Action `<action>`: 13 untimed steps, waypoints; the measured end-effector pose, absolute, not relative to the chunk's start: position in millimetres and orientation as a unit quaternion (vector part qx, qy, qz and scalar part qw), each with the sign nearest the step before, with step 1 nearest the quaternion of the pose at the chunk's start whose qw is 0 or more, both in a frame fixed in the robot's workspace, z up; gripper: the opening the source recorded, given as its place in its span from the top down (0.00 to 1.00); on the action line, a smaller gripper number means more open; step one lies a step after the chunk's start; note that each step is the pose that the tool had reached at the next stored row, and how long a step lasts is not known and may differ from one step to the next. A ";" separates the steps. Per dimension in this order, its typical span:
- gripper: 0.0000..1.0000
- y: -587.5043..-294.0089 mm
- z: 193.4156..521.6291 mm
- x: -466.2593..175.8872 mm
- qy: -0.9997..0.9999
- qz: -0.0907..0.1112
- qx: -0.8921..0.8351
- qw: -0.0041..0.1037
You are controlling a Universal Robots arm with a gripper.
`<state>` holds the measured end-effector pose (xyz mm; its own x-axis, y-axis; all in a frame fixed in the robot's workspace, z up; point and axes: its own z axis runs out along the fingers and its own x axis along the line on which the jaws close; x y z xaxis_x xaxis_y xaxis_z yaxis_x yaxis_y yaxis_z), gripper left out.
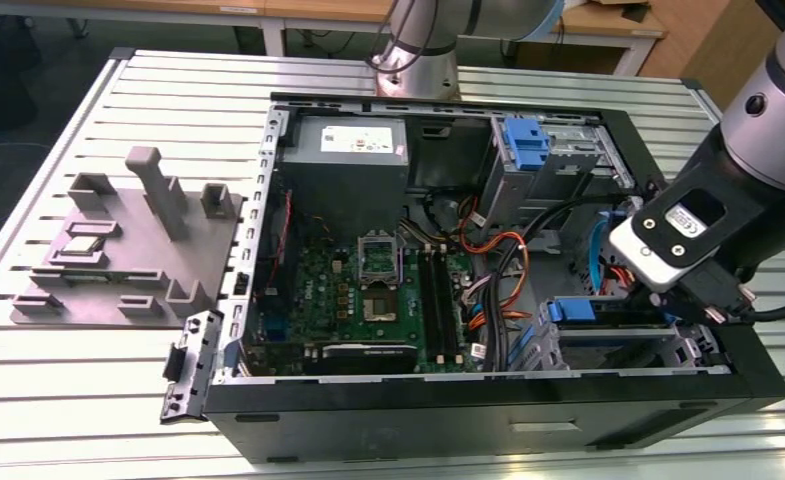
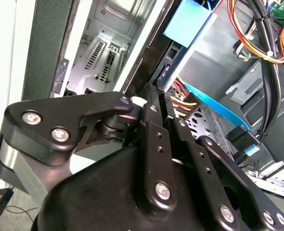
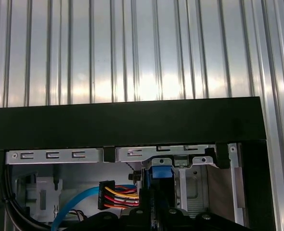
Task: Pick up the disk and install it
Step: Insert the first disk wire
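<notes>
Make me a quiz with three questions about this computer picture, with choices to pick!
1. Where is the grey block?
A. Inside the computer case
B. On the table, at the exterior view's left of the case
C. On the floor
2. What colour is the flat cable curving inside the case?
A. Green
B. Purple
C. Blue
3. How is the case?
A. Open, its circuit board showing
B. Shut with a lid
C. Standing upright
Answers: 1 B, the block sits on the slatted table beside the case; 2 C, it shows blue in the first wrist view; 3 A, the board lies bare in the exterior view.
</notes>
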<state>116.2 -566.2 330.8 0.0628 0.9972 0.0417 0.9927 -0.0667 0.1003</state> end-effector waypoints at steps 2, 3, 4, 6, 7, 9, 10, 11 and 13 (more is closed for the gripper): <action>0.83 -566.6 329.9 116.2 0.683 0.050 0.729 0.022; 0.83 -566.7 329.5 116.2 0.683 0.050 0.729 0.022; 0.83 -566.8 329.3 116.2 0.683 0.050 0.729 0.022; 0.83 -566.8 329.1 116.2 0.683 0.050 0.729 0.022; 0.83 -566.8 329.0 116.2 0.683 0.050 0.729 0.022; 0.83 -566.8 328.9 116.2 0.683 0.050 0.729 0.022; 0.83 -566.8 328.9 116.2 0.683 0.050 0.729 0.022; 0.83 -566.8 328.9 116.2 0.683 0.050 0.729 0.022; 0.82 -566.8 328.9 116.2 0.683 0.050 0.729 0.022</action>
